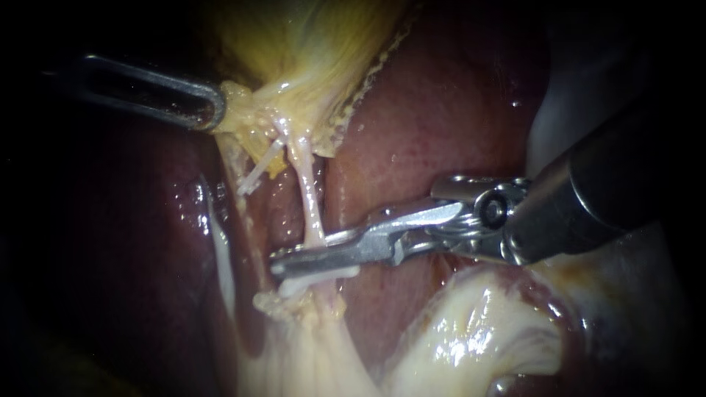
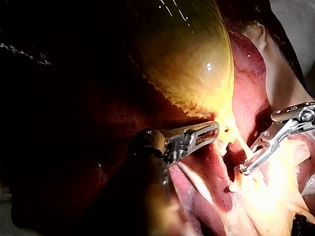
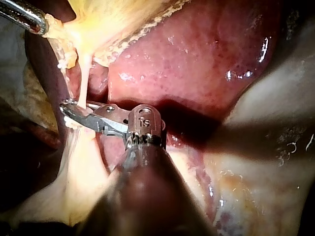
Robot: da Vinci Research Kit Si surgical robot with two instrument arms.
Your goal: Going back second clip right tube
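Though a white clip (image 1: 320,279) already sits across the right tube (image 1: 307,191), the right instrument (image 1: 283,261) lies just above that clip, its jaws slightly apart with the tube between them. The tube runs nearly upright in the endoscope view and the jaws lie crosswise to it, so the way out is probably straight back along the shaft. The left instrument (image 1: 217,110) is clamped on the gallbladder (image 1: 309,44) at its neck.

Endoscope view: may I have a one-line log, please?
left instrument: jaws shut on gallbladder | right instrument: at right tube | clip: on right tube
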